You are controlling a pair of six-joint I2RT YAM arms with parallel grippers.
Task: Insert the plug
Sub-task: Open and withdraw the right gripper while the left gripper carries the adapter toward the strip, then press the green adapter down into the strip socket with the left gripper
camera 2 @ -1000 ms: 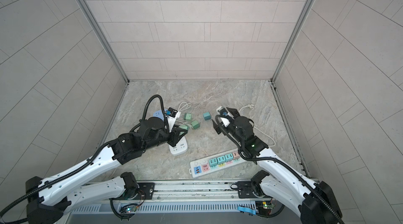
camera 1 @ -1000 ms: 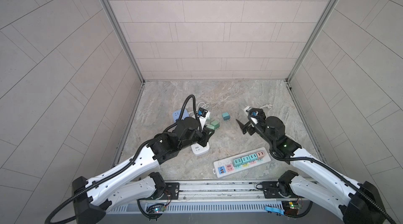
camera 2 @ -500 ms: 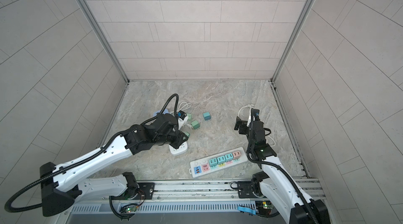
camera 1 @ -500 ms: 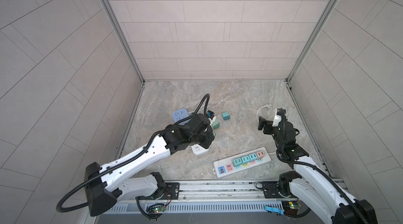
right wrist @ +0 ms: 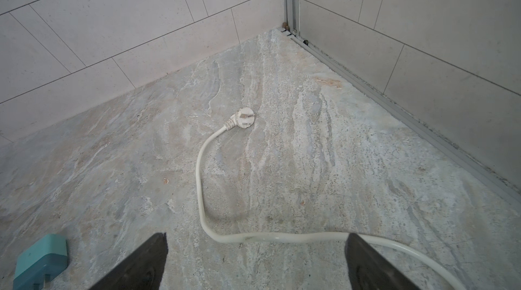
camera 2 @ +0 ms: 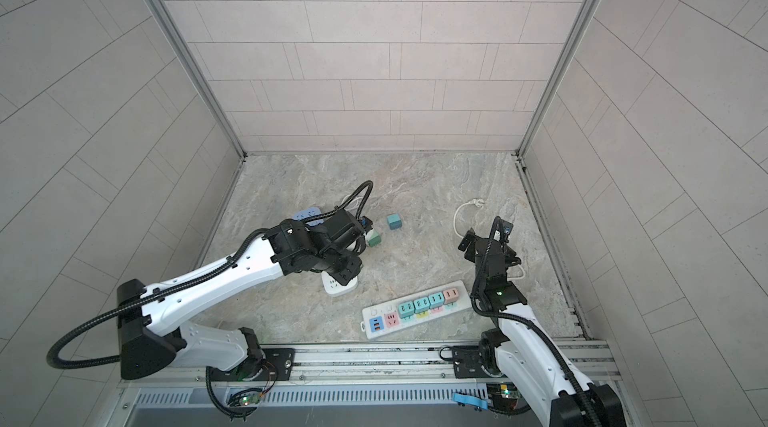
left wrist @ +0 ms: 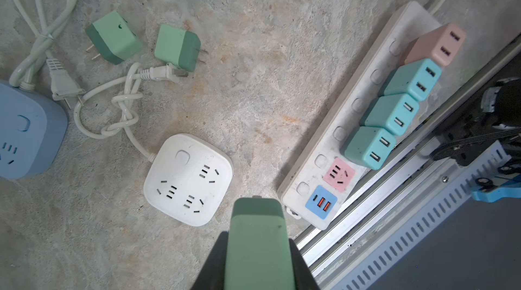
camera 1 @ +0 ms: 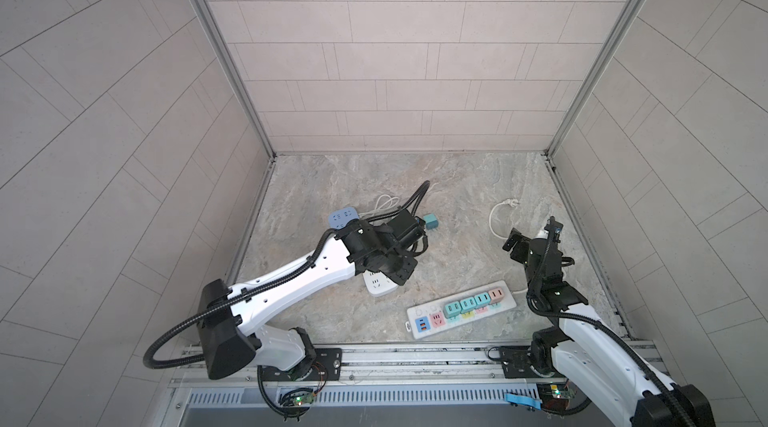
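Evidently the table [camera 1: 457,204] carries a power strip [left wrist: 349,116] whose pink socket [left wrist: 339,174] sits free; the left gripper [left wrist: 258,260] pinches a green plug [left wrist: 258,229], prongs leading, near that end, probably to line it up, while the right gripper [right wrist: 256,242] hangs wide, empty.

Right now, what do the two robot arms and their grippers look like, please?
The left arm and right arm have glossy white shells and black joints. A black ribbed cable hose runs along each. The fingers are dark, flat wedges. A small green light glows on the right arm.
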